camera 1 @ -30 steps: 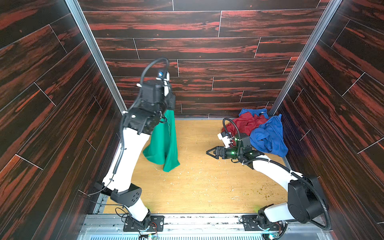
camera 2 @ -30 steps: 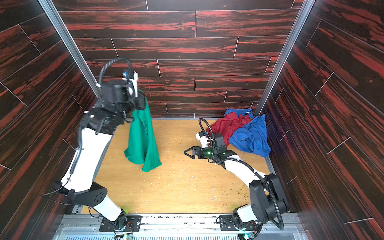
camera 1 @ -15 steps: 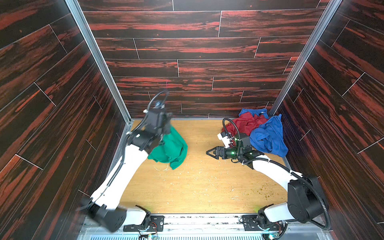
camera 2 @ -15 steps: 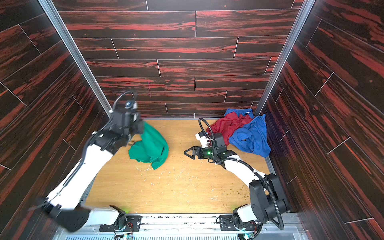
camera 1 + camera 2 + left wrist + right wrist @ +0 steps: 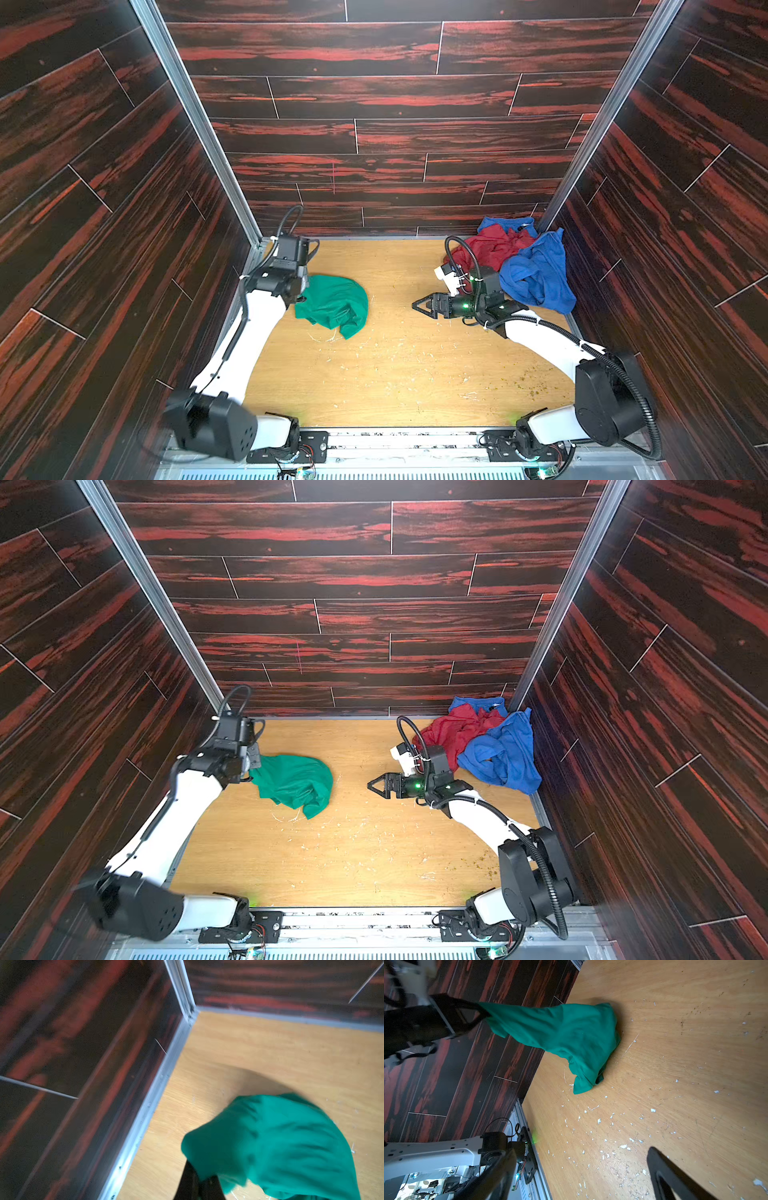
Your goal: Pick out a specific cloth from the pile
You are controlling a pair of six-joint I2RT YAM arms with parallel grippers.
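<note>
The green cloth (image 5: 334,305) (image 5: 296,783) lies bunched on the wooden floor at the left, with one end drawn up into my left gripper (image 5: 301,291) (image 5: 252,766). That gripper is shut on the cloth's edge. In the left wrist view the black fingers (image 5: 197,1184) pinch the fabric (image 5: 280,1147), and the right wrist view shows the same grip on the cloth (image 5: 566,1032). The pile sits in the back right corner, a red cloth (image 5: 490,249) beside a blue cloth (image 5: 536,276). My right gripper (image 5: 417,306) (image 5: 372,786) (image 5: 582,1152) hovers open and empty, pointing at the green cloth.
Dark wood-pattern walls (image 5: 124,208) enclose the floor on three sides, with metal corner posts (image 5: 199,124). White flecks (image 5: 395,353) litter the floor between the arms. The arm bases stand on the front rail (image 5: 395,436).
My left arm has come down from holding the green cloth hanging high; the cloth now rests bunched on the floor, still gripped. The right arm has not moved.
</note>
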